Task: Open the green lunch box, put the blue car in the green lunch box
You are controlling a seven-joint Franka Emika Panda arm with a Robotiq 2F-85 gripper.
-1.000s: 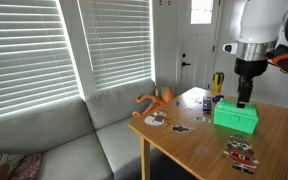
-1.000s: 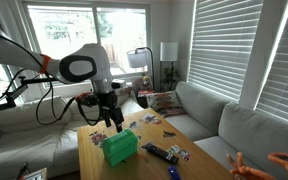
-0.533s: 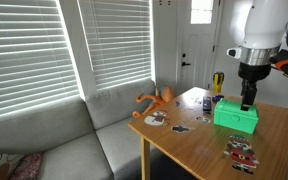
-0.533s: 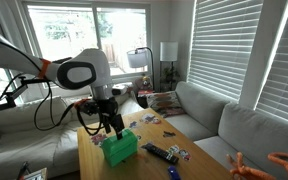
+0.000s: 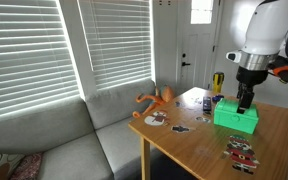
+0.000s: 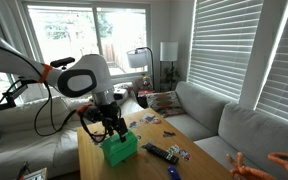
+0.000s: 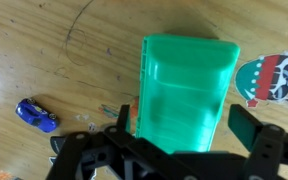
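Pincer point(image 7: 184, 120), jaws spread wide and empty, hovers over the shut green lunch box point(image 7: 184, 75) on the wooden table point(image 7: 69, 50) (blue car point(image 7: 36, 115) lies apart), where a clumsy nudge might slide the box rather than lift its lid.

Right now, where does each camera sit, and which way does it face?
Exterior view: by the sofa, facing the door; shows the gripper above the green lunch box.
Exterior view: off the table's end, facing the windows; shows most of the arm over the box.
Wrist view: looks straight down; open gripper framing the box, blue car on the table.
Shared: all three show the closed green lunch box.
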